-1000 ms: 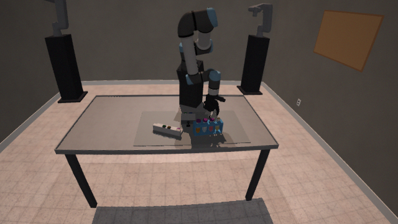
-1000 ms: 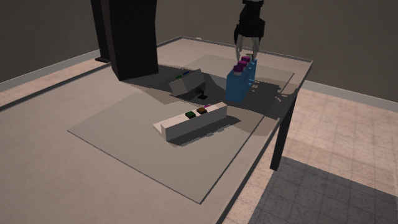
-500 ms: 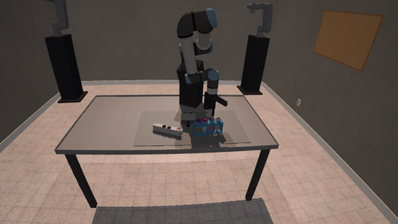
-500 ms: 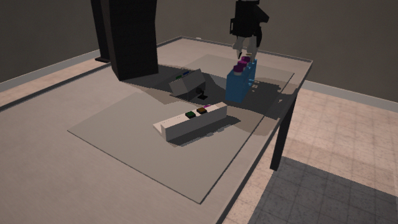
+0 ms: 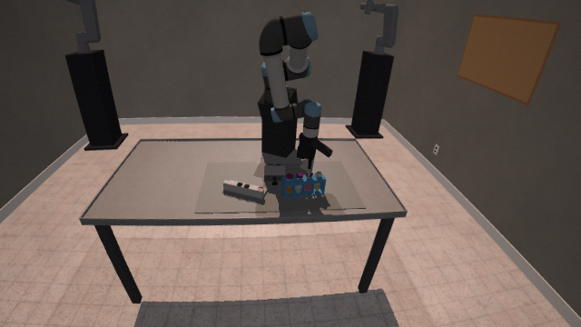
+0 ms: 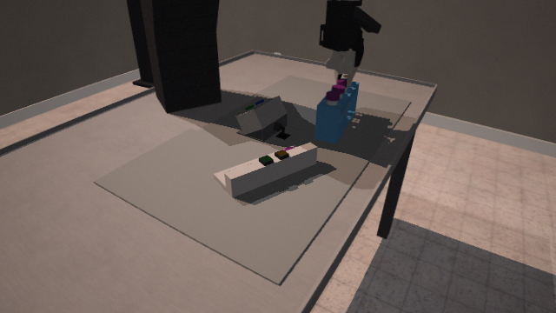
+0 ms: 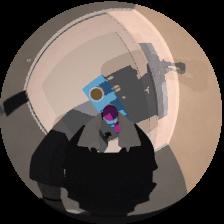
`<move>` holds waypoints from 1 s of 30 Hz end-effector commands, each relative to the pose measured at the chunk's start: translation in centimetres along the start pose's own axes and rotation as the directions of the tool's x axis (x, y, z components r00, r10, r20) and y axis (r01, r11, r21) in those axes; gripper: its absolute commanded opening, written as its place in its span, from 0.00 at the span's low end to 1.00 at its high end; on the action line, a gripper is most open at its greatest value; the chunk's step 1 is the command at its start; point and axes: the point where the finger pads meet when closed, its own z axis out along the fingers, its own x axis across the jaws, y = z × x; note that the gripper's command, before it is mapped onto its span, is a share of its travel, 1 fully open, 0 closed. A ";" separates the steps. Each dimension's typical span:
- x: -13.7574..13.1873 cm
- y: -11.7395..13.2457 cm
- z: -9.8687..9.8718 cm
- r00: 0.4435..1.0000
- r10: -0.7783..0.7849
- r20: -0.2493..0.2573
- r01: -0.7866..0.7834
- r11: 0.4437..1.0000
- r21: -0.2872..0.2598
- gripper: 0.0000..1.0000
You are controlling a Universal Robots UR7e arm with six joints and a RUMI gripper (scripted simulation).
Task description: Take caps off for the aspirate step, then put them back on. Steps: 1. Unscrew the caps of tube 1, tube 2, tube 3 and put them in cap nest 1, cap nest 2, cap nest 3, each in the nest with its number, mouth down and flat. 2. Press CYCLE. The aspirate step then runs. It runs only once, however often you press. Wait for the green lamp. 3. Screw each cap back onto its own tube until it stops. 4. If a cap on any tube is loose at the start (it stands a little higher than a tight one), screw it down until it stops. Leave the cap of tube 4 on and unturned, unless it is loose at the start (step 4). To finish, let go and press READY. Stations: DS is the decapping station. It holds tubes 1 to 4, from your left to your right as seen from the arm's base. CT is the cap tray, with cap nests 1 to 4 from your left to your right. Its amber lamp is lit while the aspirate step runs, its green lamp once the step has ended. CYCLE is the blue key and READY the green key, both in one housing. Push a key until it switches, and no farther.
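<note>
The blue decapping station [image 5: 304, 186] stands on the mat right of centre and holds the tubes in a row. My gripper [image 5: 310, 171] comes straight down on the second tube from the right in the top view and is shut on its cap [image 7: 110, 114]. The rightmost tube [image 5: 319, 174] shows an open tan mouth [image 7: 96, 94]. The two tubes to the left carry purple and magenta caps [image 6: 334, 92]. The white cap tray [image 6: 269, 167] holds one magenta cap [image 6: 289, 149] in its end nest. The tray's green lamp [image 6: 266, 160] and amber lamp [image 6: 281, 154] look dark.
The grey key housing [image 6: 261, 117] with the green key [image 6: 249, 107] and the blue key [image 6: 260, 103] sits between the arm's base and the tray. The arm's black pedestal [image 6: 182, 52] rises behind it. The table edge runs close to the right of the station.
</note>
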 end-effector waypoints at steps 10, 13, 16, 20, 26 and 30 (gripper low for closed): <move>0.0 0.0 0.0 0.989 -0.149 -0.001 0.149 0.989 0.000 0.00; 0.0 0.0 -0.1 0.955 -0.295 -0.001 0.295 0.955 0.000 0.00; 0.0 0.0 -0.1 0.901 -0.435 -0.001 0.435 0.901 0.000 0.00; 0.0 0.0 -0.1 0.853 -0.522 -0.001 0.522 0.853 0.000 0.00; 0.0 0.0 -0.1 0.660 -0.751 -0.001 0.751 0.660 0.000 0.00; 0.0 0.0 -0.1 0.500 -0.866 -0.001 0.866 0.500 -0.001 0.00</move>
